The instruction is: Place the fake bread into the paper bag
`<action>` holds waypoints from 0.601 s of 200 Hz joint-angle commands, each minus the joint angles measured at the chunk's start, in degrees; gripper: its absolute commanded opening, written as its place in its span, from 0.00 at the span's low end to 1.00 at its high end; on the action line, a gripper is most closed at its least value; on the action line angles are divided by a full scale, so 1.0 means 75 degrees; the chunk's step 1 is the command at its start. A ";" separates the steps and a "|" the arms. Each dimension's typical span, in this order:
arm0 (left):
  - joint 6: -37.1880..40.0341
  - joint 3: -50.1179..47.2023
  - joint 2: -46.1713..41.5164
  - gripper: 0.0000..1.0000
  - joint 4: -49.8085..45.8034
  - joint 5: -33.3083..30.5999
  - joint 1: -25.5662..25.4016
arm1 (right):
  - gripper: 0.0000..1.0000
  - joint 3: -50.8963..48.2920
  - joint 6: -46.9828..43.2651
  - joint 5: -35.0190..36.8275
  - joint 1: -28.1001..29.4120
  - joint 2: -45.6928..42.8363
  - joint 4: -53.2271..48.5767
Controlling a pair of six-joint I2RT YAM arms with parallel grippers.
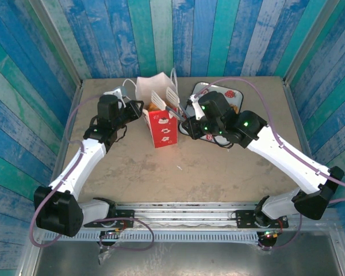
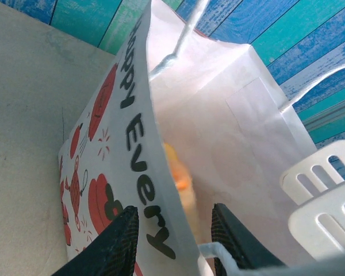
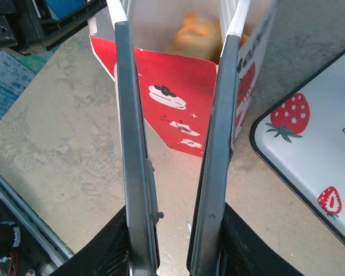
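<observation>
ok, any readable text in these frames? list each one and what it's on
"APPY Every": black print on the paper bag, left wrist view; the letter before it is too foreshortened to tell.
Black lettering on the strawberry-print tray, right wrist view: cut off at the frame edge, unreadable.
Top view: nothing large enough to read.

Your arms are white tubular links (image 1: 80, 164) with black joint housings (image 1: 109, 108) and looping purple cables (image 1: 32, 225). Green lights (image 1: 245, 122) glow on the right one. The right gripper (image 3: 178, 14) holds long grey white-tipped metal tongs (image 3: 135, 144); both grippers have black ribbed fingers (image 2: 118, 244).
</observation>
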 commanded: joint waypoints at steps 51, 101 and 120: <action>0.0166 0.0093 -0.0576 0.51 0.0063 -0.0084 -0.0026 | 0.37 0.0907 -0.0408 0.0400 0.0056 -0.0203 0.0298; 0.0792 0.0515 -0.1167 0.77 -0.0278 -0.0543 -0.0025 | 0.35 0.1898 -0.0830 0.0508 0.0058 -0.0336 0.0361; 0.1113 0.0430 -0.1590 0.86 -0.0361 -0.0976 -0.0026 | 0.32 0.2157 -0.1037 0.0850 0.0020 -0.0483 0.0259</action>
